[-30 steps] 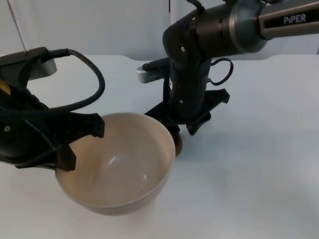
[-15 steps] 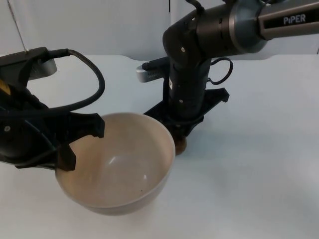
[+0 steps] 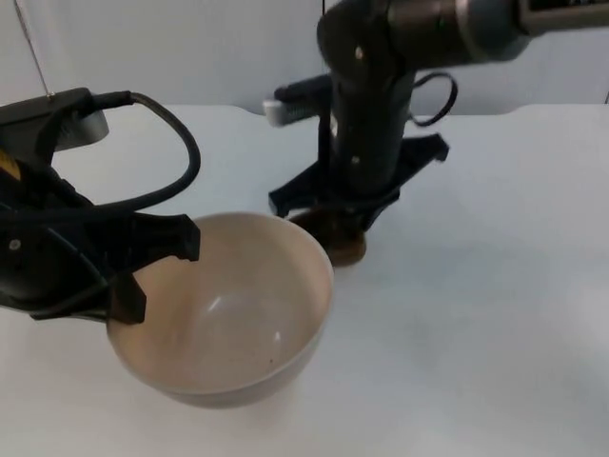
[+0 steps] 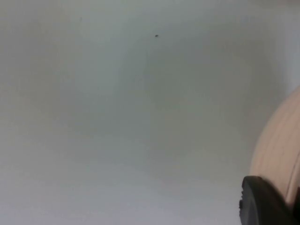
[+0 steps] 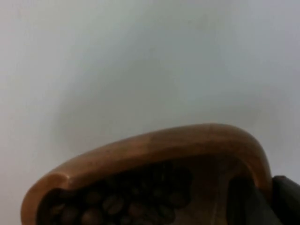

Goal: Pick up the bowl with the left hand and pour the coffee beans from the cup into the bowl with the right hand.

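Observation:
A beige bowl [image 3: 224,314] hangs tilted over the table's front left, its inside bare. My left gripper [image 3: 143,271] is shut on its left rim. The bowl's outer wall [image 4: 279,150] shows beside a black fingertip [image 4: 262,204] in the left wrist view. Just behind the bowl's right rim is a brown wooden cup [image 3: 341,246], held by my right gripper [image 3: 343,224], which is shut on it from above. In the right wrist view the cup's rim [image 5: 154,145] curves over dark coffee beans [image 5: 117,201] lying inside.
The white table top [image 3: 495,305] spreads to the right and front of the cup. The grey partition wall [image 3: 190,48] closes the back. The right arm's black body [image 3: 371,105] stands over the table's middle rear.
The right arm has moved up with the cup, which now shows more fully beyond the bowl's rim. The bowl and left arm have stayed put.

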You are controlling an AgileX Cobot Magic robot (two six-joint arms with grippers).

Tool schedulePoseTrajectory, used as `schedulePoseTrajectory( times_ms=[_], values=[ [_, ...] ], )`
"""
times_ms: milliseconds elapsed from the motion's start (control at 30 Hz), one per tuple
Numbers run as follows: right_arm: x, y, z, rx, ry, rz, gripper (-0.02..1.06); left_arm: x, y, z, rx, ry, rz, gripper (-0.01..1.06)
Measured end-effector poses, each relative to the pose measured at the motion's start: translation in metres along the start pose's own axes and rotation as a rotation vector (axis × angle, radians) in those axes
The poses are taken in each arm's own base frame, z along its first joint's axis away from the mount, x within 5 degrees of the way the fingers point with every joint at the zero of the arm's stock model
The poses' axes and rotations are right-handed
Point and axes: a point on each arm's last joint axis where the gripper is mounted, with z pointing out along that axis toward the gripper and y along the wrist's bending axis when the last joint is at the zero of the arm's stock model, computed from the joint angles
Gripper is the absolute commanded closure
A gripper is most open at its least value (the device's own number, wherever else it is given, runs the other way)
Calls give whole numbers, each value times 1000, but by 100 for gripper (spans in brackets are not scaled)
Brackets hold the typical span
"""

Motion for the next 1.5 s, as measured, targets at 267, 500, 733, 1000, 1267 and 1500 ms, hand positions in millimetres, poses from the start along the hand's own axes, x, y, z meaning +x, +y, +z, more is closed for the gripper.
schedulePoseTrajectory(
  times_ms=[267, 500, 733, 1000, 1267, 1500],
  values=[
    [-7, -38, -44, 34, 14, -16, 104, 0, 0, 0, 1, -4, 0, 105],
    [-8, -60, -91, 25, -2, -53, 104, -1, 0, 0, 3, -10, 0, 105],
    [-4, -70, -132, 20, -25, -106, 104, -1, -1, 0, 6, -16, -4, 105],
    [-2, -74, -151, 20, -51, -132, 104, -1, -1, 0, 13, -10, -25, 105],
    [-1, -68, -153, 17, -49, -165, 104, -1, -1, 0, 13, -10, -26, 105],
    [2, -46, -159, 26, -65, -240, 104, -1, -1, 0, 16, -9, -32, 105]
  ],
)
